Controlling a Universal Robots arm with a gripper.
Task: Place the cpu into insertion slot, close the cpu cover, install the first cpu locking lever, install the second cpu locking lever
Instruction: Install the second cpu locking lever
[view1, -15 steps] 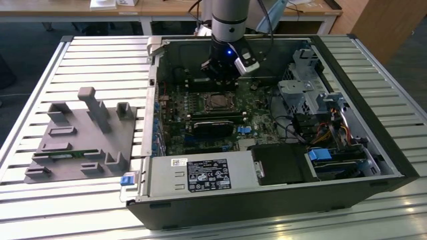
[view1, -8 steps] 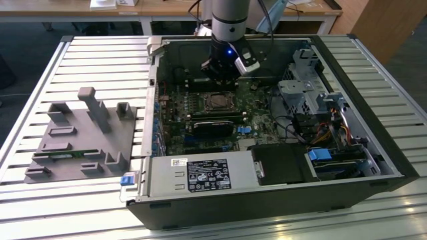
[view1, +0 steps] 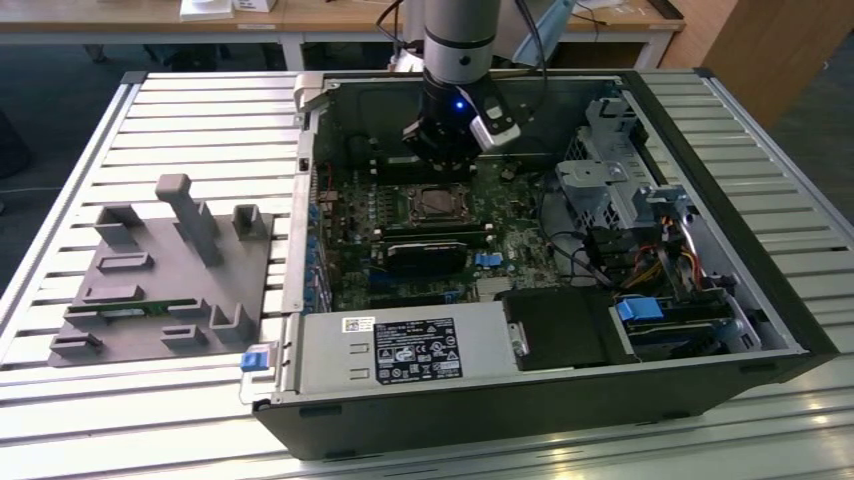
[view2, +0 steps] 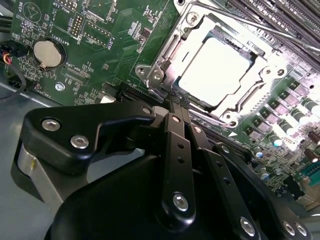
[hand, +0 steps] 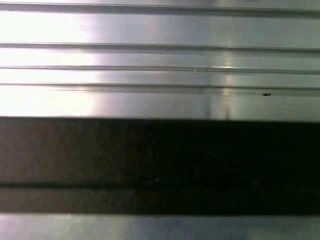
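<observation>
In the second wrist view the cpu (view2: 217, 70) lies flat in the insertion slot, its pale face lit brightly. The cpu cover (view2: 167, 50) is down around it, and the chip shows through its square window. A thin metal lever rod (view2: 260, 27) runs along the far side of the frame. My gripper (view2: 175, 106) is shut with nothing between its fingers, its tips close to the near edge of the cover. In the exterior view the gripper (view1: 435, 160) hangs inside the open computer case, just behind the insertion slot (view1: 434, 205).
Long black memory slots (view1: 430, 240) lie in front of the socket. A drive cage (view1: 625, 190) and cables stand at the exterior view's right, and a power supply (view1: 380, 350) sits at the front. A grey fixture block (view1: 167, 270) rests on the slatted table (view1: 187, 120). A coin battery (view2: 48, 53) sits on the board.
</observation>
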